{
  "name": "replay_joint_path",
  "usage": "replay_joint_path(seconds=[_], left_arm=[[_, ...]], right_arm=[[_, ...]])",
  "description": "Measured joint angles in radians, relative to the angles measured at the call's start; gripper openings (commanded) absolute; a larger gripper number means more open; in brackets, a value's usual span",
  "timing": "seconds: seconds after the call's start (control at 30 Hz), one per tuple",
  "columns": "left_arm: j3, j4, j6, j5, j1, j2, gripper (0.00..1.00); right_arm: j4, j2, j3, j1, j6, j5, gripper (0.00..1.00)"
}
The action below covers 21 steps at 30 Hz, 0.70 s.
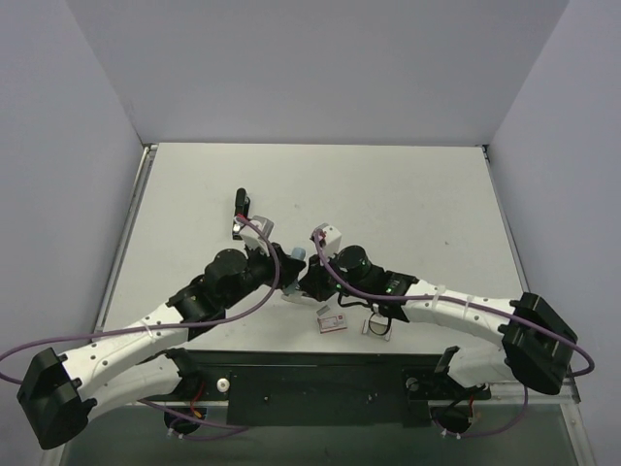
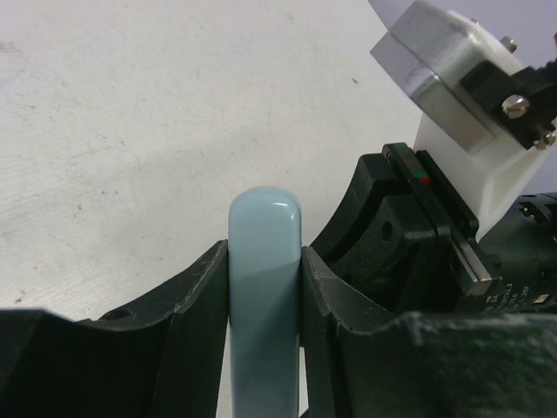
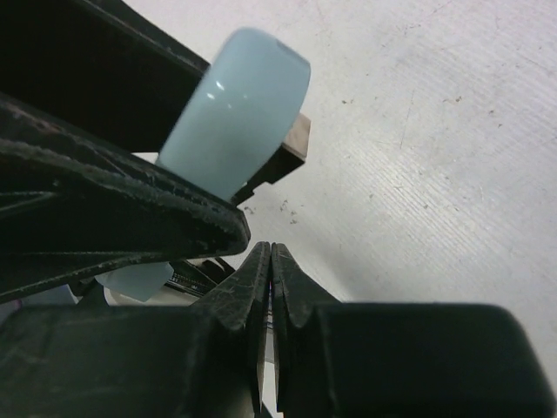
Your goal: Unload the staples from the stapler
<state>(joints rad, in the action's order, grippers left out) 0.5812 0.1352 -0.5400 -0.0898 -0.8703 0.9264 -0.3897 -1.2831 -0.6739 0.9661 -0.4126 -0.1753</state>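
My left gripper is shut on a pale blue oblong bar, seemingly the stapler, whose rounded end sticks out past the fingers. In the right wrist view the bar has a black and metal part along its underside. My right gripper is shut just below the bar's end, jaws pressed together; I cannot tell whether anything thin is pinched between them. In the top view both grippers meet mid-table at the bar. A slim black oblong lies beyond the left wrist, apart from both grippers.
A small white and red box and a small white and metal item lie near the table's front edge under the right arm. The right wrist's camera mount is close beside the left gripper. Grey walls enclose the table.
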Motion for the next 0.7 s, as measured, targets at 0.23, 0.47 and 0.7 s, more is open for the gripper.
replay_joint_path(seconds=[0.23,0.47,0.7], left_arm=[[-0.001,-0.003,0.000,0.008,0.047,0.015,0.00],[-0.001,0.002,0.002,0.002,0.061,0.062,0.00],[-0.001,0.005,0.018,-0.033,0.061,0.116,0.00]], right_arm=[[-0.084,-0.073,0.002,-0.006,-0.030,-0.047,0.00],[-0.170,-0.116,0.021,-0.012,-0.069,-0.072,0.00],[-0.245,-0.188,0.026,-0.018,-0.113,-0.113,0.00]])
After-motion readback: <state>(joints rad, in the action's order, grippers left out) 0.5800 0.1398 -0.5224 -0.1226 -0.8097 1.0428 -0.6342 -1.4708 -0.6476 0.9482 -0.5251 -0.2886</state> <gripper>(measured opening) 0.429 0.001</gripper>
